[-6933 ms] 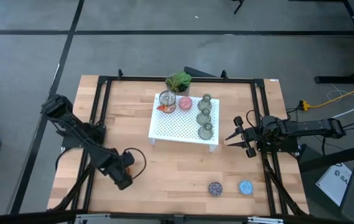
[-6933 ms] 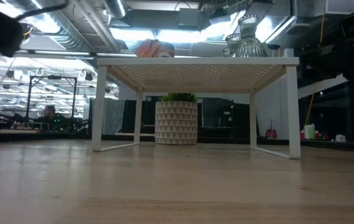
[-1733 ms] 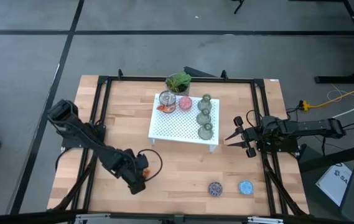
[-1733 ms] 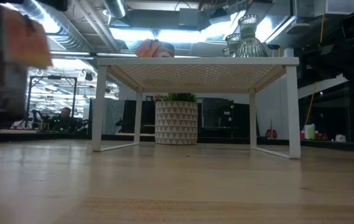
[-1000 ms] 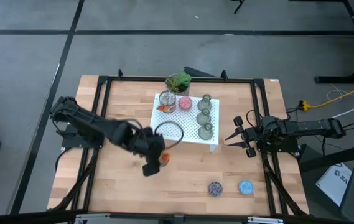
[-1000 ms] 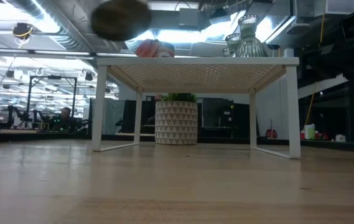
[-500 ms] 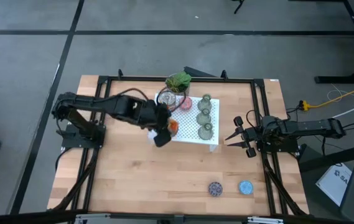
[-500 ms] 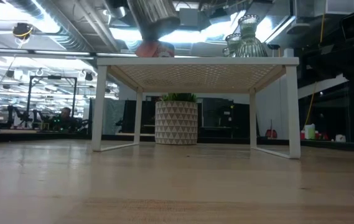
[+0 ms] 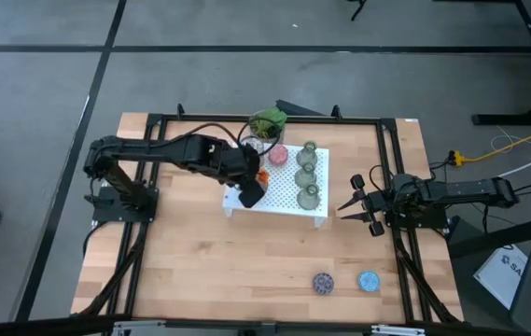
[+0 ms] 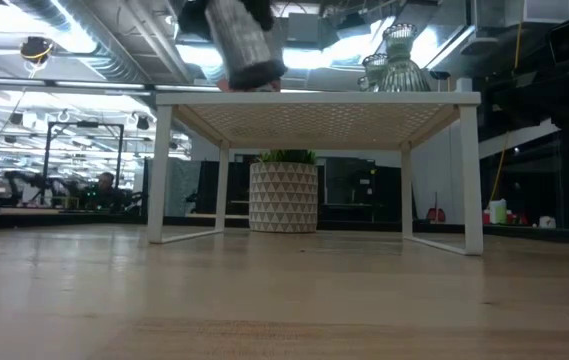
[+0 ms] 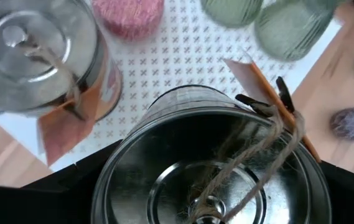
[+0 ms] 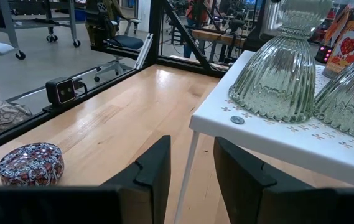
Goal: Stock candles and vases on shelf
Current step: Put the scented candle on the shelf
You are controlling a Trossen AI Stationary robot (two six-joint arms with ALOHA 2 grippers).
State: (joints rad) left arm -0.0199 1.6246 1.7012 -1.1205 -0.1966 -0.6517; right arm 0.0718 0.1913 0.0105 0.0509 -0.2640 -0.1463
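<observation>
My left gripper (image 9: 252,189) is shut on a silver tin candle (image 11: 208,155) with twine and an orange tag, and holds it just over the near-left part of the white shelf (image 9: 282,191). On the shelf stand another silver tin (image 9: 251,149), a pink candle (image 9: 277,154) and three green vases (image 9: 307,174). A dark patterned candle (image 9: 322,282) and a light blue candle (image 9: 369,280) lie on the table near its front right. My right gripper (image 9: 360,207) waits open at the shelf's right side. My left gripper pinches the tin's round side wall (image 11: 111,168) between its two fingers, one on each side. The fingers slant down from the table's near left. The tin (image 10: 242,42) hangs slightly tilted, its bottom close above the shelf top (image 10: 314,98).
A leafy potted plant (image 9: 267,122) stands behind the shelf's far edge. A black frame (image 9: 153,140) runs along the table's sides. Bare wood lies in front of the shelf (image 9: 246,261).
My left gripper has carried the silver tin from over the bare table toward the far edge and slightly right. It has risen a lot and rolled about its own line. The tin now hangs over the shelf's near-left part.
</observation>
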